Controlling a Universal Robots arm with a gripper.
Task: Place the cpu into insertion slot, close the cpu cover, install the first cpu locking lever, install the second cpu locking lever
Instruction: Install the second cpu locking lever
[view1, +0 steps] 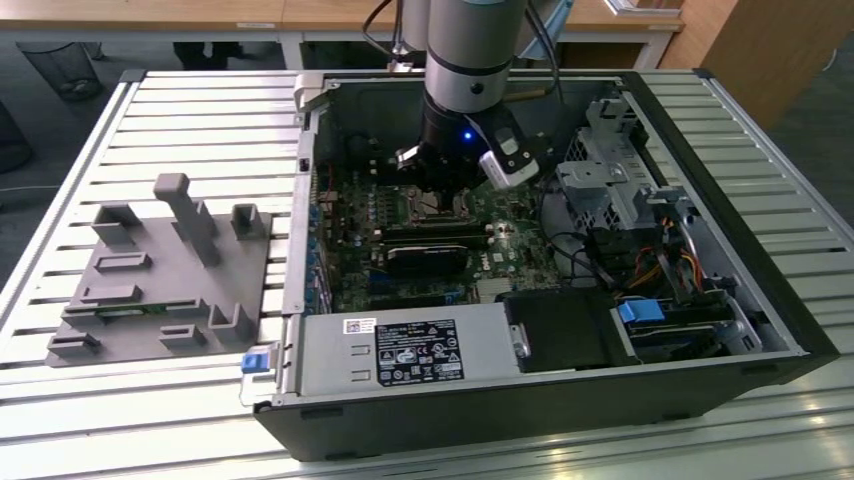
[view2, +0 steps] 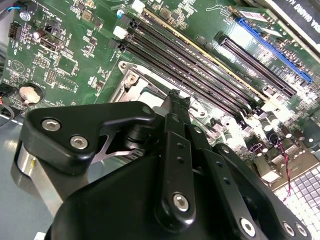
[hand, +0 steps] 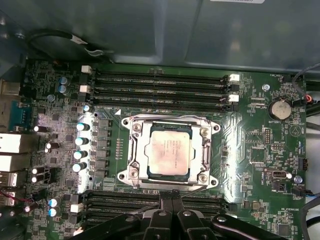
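Black metal linkages of the end effector (hand: 172, 200) are seen in both wrist views, the fingers drawn together to a point just beside the socket edge; nothing is seen held between them. In the exterior view the arm (view1: 461, 60) is lowered straight down into the open computer case (view1: 747, 300), its wrist upright and a blue light showing on it.

Just past the fingertips, in the first wrist view, the cpu (hand: 170, 154) is seen lying flat in the slot (hand: 141, 150), framed by the silver cover (hand: 134, 131), which lies down around it. Whether the locking levers are latched cannot be made out. In the second wrist view much of the socket is hidden behind the end effector (view2: 175, 102).

Long black memory slots (hand: 160, 92) run on both sides of the socket. Print on the cpu face and board is too small to be read.

A grey fixture (view1: 167, 270) stands on the slatted desk (view1: 200, 110) at the exterior view's left.
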